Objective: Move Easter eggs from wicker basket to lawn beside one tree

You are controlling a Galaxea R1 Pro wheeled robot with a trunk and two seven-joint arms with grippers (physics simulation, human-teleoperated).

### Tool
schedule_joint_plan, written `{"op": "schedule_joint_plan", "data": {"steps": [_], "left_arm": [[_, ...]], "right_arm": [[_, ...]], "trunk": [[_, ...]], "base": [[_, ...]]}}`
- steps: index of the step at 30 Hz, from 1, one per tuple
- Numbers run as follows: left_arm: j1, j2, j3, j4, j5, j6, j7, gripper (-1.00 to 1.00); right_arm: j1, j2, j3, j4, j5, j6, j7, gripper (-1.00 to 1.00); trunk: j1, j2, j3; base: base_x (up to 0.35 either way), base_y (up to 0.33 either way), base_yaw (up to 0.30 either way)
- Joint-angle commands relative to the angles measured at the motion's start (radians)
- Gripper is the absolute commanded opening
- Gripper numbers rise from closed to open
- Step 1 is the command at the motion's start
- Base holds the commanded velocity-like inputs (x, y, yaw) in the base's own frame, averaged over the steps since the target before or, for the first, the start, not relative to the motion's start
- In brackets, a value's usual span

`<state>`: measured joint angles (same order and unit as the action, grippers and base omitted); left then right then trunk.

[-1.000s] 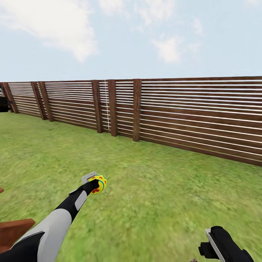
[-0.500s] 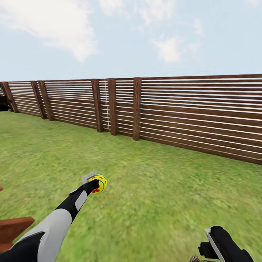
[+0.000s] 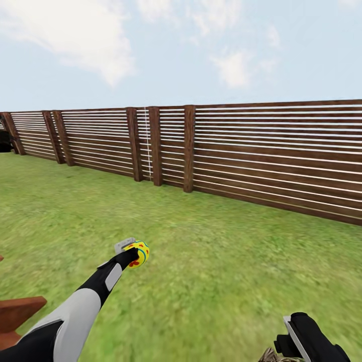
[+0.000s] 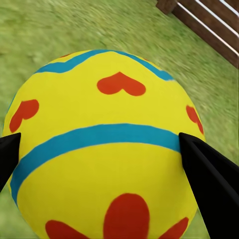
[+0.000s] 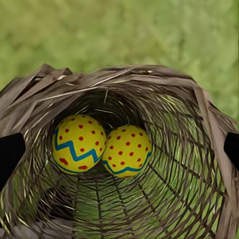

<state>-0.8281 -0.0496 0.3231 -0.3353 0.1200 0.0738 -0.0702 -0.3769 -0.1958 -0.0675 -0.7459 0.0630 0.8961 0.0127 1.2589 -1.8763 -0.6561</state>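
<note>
L arm out w/ egg, R wrist over basket, 2 eggs inside.

Head view: my left gripper (image 3: 131, 250) is extended over the lawn (image 3: 216, 261), fingers clamped on one egg (image 3: 139, 254), held clear of the grass. L wrist cam: that egg (image 4: 107, 159) sits between both black fingers (image 4: 211, 179), yellow w/ blue bands and red hearts/petals. Fence (image 3: 251, 151) runs across the far side of the lawn; no tree in sight from here. Right gripper (image 3: 301, 339) is low at the frame corner, a bit of wicker just beside it; R fingers (image 5: 10, 154) stand wide apart at the basket (image 5: 209, 129) rim. R wrist cam looks into the basket: two eggs (image 5: 78, 144) (image 5: 127, 151) at the bottom, touching side by side. Brown wooden thing (image 3: 17, 311) near my L arm, can't tell what.
</note>
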Motion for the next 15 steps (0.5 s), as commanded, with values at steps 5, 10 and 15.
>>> {"op": "schedule_joint_plan", "data": {"steps": [5, 10, 15], "left_arm": [[0.000, -0.003, 0.005, -0.002, 0.010, 0.008, -0.005, -1.00], [0.000, -0.004, 0.005, -0.002, 0.010, 0.008, -0.005, -1.00], [0.000, -0.004, 0.005, -0.002, 0.009, 0.008, -0.005, -1.00]], "right_arm": [[0.000, 0.001, 0.000, -0.001, 0.006, 0.004, 0.003, 1.00], [0.000, 0.001, -0.001, -0.001, 0.006, 0.004, 0.003, 1.00], [0.000, 0.001, 0.000, -0.001, 0.006, 0.004, 0.003, 1.00]], "trunk": [[0.019, -0.036, -0.017], [0.038, -0.071, -0.032], [0.057, -0.106, -0.048]], "base": [[0.000, 0.000, 0.000], [0.000, 0.000, 0.000], [0.000, 0.000, 0.000]]}}
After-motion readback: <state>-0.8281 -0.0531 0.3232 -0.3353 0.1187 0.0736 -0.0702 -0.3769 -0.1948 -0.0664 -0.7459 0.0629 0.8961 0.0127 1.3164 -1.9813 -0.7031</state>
